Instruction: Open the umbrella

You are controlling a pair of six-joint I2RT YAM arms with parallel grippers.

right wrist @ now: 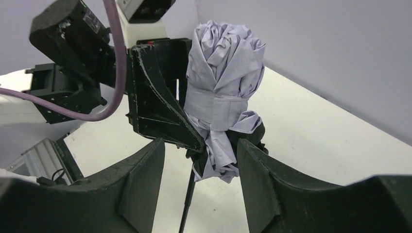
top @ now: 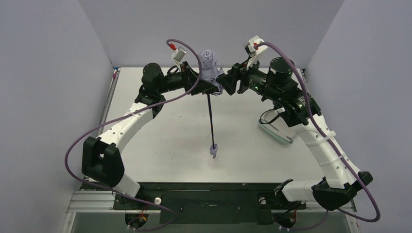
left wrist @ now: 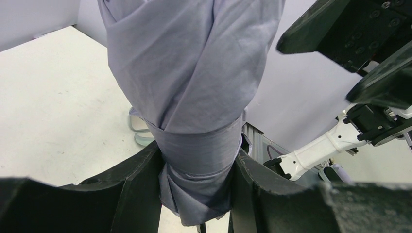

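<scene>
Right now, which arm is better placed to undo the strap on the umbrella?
Right, probably: the right gripper is open and faces the strap. The left gripper is shut on the umbrella, holding it up.

My white table point(top: 160, 145) stands boxed in on three sides by plain pale-grey panels: the back wall point(top: 209, 24) at 12 o'clock, the left wall point(top: 43, 73) at 9, the right wall point(top: 369, 73) at 3. A black plate point(top: 209, 196) and a metal rail point(top: 92, 203) line the 6 o'clock edge. Soft, even light leaves only faint shadows.
</scene>
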